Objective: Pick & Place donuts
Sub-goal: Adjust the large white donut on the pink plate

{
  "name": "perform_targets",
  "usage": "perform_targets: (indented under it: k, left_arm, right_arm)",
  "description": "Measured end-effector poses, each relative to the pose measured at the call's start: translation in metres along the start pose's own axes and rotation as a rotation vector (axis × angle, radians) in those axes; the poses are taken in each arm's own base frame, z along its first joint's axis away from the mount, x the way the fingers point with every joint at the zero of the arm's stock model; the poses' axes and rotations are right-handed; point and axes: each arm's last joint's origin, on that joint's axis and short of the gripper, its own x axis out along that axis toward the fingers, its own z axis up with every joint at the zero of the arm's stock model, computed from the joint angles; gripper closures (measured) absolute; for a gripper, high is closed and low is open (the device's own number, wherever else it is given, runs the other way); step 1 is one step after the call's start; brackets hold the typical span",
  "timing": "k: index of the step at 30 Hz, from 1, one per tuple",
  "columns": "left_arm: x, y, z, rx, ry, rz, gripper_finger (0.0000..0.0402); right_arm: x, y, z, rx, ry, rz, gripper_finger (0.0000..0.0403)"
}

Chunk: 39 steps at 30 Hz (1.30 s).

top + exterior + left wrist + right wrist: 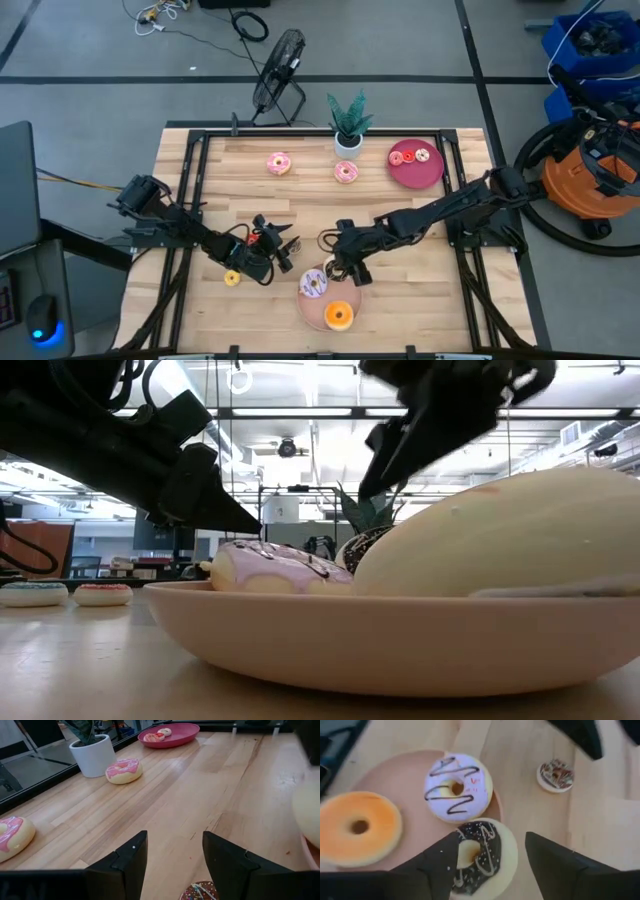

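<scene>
On rim of pink plate (350, 790): chocolate donut (477, 855), dark icing with pale drizzle, cream base, between spread fingers of right gripper (492, 865), ungrasped. Beside it on plate: purple donut (457, 787), orange donut (360, 825). Left gripper (172, 857) spread, empty, above small sprinkled donut (200, 891).

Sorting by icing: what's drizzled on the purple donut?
Dark chocolate zigzag lines on the purple donut; right wrist view shows it best.

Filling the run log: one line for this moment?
right hand open above chocolate donut at pink plate rim | left hand open, over small chocolate donut | plate holds purple, orange donuts
</scene>
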Motion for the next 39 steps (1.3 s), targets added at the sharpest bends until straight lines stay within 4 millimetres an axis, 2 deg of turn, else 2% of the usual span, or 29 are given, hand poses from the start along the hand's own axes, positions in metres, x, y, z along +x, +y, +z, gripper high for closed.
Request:
perform_targets:
  k: [3, 6, 10, 14, 19, 24, 34, 39]
  left_arm:
    - [0.000, 0.000, 0.000, 0.000, 0.000, 0.000, 0.0207]
    - [0.000, 0.000, 0.000, 0.001, 0.000, 0.000, 0.0207]
    - [0.000, 0.000, 0.000, 0.001, 0.000, 0.000, 0.0207]
    - [0.000, 0.000, 0.000, -0.005, 0.000, 0.000, 0.0207]
    - [-0.001, -0.001, -0.001, -0.023, 0.003, -0.012, 0.0207]
    - [-0.008, -0.005, -0.002, -0.052, 0.007, -0.048, 0.0207]
    - [-0.016, -0.011, -0.003, -0.080, -0.001, -0.088, 0.0207]
    - [-0.016, -0.012, -0.001, -0.095, -0.012, -0.093, 0.0207]
  right_arm:
    - [-0.016, 0.016, 0.004, -0.054, -0.028, 0.039, 0.0161]
    - [-0.023, 0.052, 0.005, -0.198, -0.068, 0.179, 0.0161]
    - [-0.012, 0.103, 0.000, -0.357, -0.125, 0.284, 0.0171]
    - [0.008, 0.136, -0.011, -0.390, -0.158, 0.227, 0.0193]
    - [0.033, 0.144, -0.020, -0.289, -0.147, 0.196, 0.0224]
    - [0.047, 0.146, -0.025, -0.265, -0.139, 0.198, 0.0246]
    - [0.058, 0.144, -0.032, -0.272, -0.121, 0.092, 0.0272]
    - [0.058, 0.142, -0.033, -0.298, -0.118, -0.010, 0.0313]
